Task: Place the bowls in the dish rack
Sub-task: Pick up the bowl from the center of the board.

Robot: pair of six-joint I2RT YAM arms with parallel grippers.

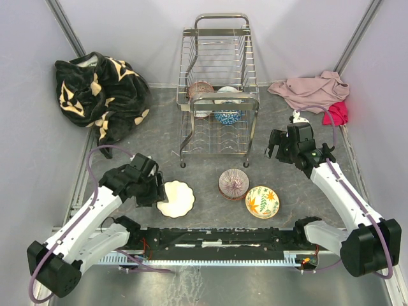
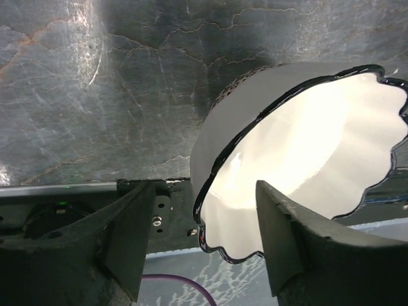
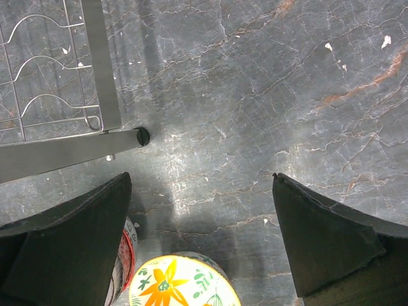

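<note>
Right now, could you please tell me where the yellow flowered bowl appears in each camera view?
Top external: the yellow flowered bowl sits low and right of centre, beside the pink ribbed bowl.
Left wrist: not in it.
Right wrist: at the bottom edge, left of centre.
Shared landmark: the dish rack, at top centre from above; its corner foot shows at the upper left of the right wrist view.

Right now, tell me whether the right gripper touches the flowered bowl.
Apart. The top view shows a strip of bare table between the right gripper and the flowered bowl.
</note>
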